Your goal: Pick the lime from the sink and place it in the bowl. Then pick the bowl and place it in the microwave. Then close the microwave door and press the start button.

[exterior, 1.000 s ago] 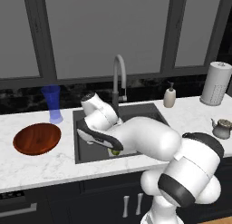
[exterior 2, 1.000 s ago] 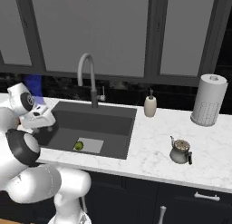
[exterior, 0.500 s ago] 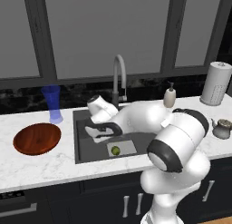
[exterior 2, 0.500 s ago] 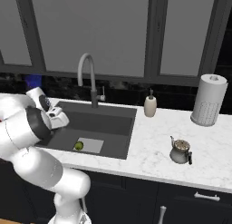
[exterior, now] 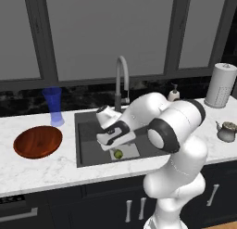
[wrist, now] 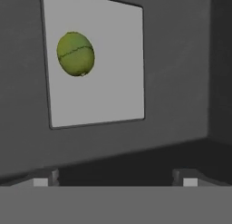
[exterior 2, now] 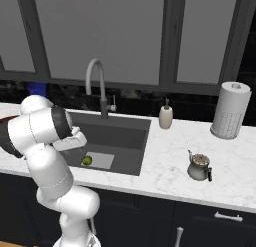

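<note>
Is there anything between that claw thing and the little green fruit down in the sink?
Nothing visible. The lime lies alone on a pale panel in the sink, and the open tool hangs above it with clear space between.

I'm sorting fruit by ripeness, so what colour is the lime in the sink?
Yellow-green; the lime shows best in the hand view.

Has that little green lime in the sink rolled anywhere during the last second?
No. The lime lies on the pale panel in the sink, at its left end as before; the arm alone swung.
</note>
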Tool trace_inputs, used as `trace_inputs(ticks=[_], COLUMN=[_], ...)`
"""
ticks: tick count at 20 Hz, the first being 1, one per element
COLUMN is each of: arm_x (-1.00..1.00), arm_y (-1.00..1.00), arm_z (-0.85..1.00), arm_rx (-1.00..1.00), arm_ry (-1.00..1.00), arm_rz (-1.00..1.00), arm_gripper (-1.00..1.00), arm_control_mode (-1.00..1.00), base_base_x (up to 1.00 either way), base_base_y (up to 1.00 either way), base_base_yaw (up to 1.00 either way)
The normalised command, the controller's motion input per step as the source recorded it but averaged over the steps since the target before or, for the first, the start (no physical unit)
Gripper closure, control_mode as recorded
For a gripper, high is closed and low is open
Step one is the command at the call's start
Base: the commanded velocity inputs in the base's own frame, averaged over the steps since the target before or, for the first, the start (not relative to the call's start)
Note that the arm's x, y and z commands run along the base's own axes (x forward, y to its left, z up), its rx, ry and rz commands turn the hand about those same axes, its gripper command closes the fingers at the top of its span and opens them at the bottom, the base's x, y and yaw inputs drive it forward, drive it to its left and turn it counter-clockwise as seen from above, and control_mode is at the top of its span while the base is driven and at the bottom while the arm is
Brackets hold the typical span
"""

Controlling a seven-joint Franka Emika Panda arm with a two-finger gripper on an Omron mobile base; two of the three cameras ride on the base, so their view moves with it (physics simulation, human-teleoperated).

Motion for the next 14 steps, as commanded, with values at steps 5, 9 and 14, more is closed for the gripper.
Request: trace_inputs(ticks=[5, 9, 14], arm_x=[0.22, 0.18, 0.28], arm_y=[-0.06, 0.00, 0.00], arm_z=[-0.42, -0.40, -0.38], arm_rx=[0.00, 0.00, 0.00], arm_ry=[0.00, 0.00, 0.00], arm_rz=[0.00, 0.00, 0.00], arm_gripper=[-1.00, -1.00, -1.00], arm_control_mode=[-1.00, -1.00, -1.00], base_base_x=[0.00, 0.00, 0.00], base_base_y=[0.00, 0.00, 0.00], base_base_yaw=[0.00, 0.00, 0.00])
